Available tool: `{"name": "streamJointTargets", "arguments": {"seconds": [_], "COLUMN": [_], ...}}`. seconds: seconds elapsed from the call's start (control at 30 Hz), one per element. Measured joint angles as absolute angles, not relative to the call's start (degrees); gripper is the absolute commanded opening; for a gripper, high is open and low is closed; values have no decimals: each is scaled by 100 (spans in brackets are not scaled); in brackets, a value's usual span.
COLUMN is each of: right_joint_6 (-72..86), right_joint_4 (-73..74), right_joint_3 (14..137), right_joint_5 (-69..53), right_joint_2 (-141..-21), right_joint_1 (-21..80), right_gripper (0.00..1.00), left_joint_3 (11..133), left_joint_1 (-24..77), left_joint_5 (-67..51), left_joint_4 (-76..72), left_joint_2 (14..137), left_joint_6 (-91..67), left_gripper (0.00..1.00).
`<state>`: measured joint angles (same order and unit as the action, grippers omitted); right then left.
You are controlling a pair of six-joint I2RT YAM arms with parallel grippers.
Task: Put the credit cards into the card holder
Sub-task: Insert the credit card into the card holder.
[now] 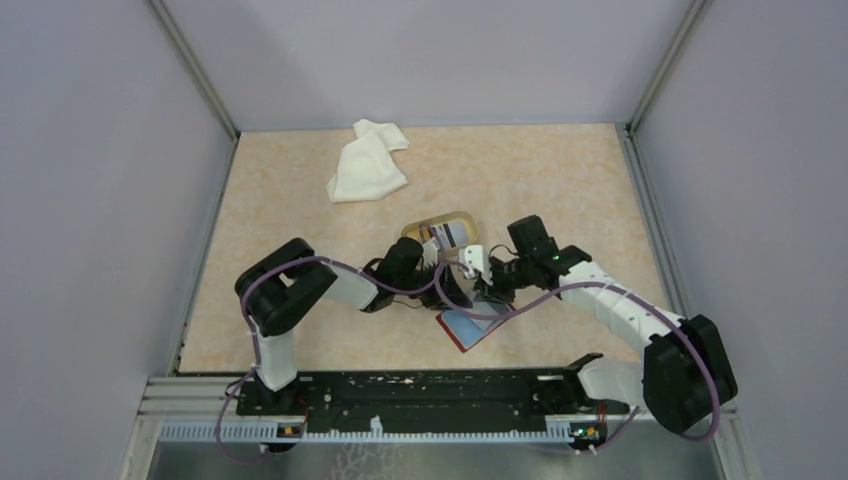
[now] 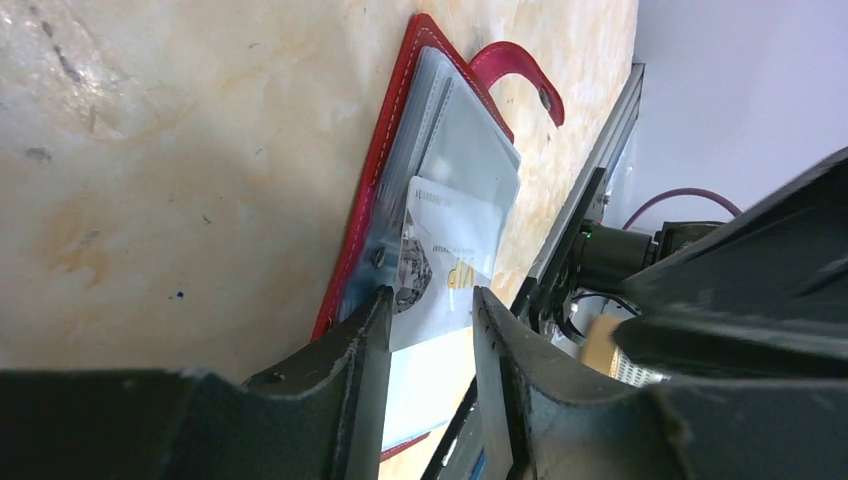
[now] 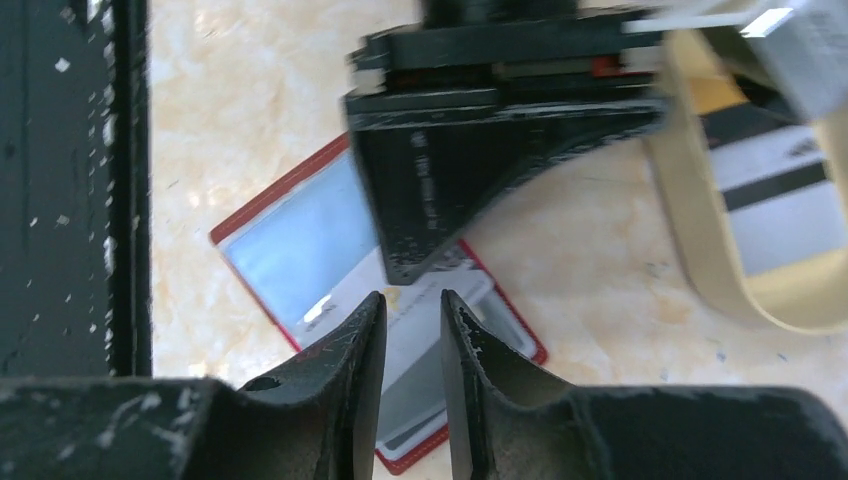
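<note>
The red card holder [image 1: 468,330] lies open on the table, clear pockets up. A white credit card [image 2: 445,262] with a gold mark rests on its pockets; I cannot tell how far it is tucked in. My left gripper [image 2: 432,300] hovers just over that card, jaws apart with nothing between them. My right gripper [image 3: 413,302] is right above the same card [image 3: 420,335], jaws a narrow gap apart and empty. Both grippers meet over the holder [image 1: 470,290]. More credit cards [image 3: 770,200], dark-striped, lie in the tan dish [image 3: 700,250].
A crumpled white cloth [image 1: 367,160] lies at the back left. The tan oval dish [image 1: 412,230] sits just behind the two grippers. The holder's red snap strap [image 2: 520,70] sticks out from its far edge. Grey walls enclose the table on three sides.
</note>
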<state>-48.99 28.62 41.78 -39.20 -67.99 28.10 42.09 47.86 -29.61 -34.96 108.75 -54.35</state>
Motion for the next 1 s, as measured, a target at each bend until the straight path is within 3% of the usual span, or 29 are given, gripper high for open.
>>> {"name": "streamJointTargets", "arguments": {"seconds": [0.37,0.6,1.0], "right_joint_6": [-6897,-6573,-5927], "right_joint_4": [3452,2816,1959], "right_joint_3": [3774,3601,3601], "right_joint_5": [-4261,-3507,-1986], "right_joint_2": [-7063,-7122,-7627], "right_joint_1": [3505,4560,5175], "right_gripper": [27,15,13], "left_joint_3": [3986,3948,3948], "left_joint_1": [4783,4783,4783], "left_joint_5": [-3011,-3028,-3105], "left_joint_4": [-3907,-4027,-4139], "left_joint_2": [10875,10908,10989], "left_joint_6": [-5590,-5677,-5721], "left_gripper": [41,40,40]}}
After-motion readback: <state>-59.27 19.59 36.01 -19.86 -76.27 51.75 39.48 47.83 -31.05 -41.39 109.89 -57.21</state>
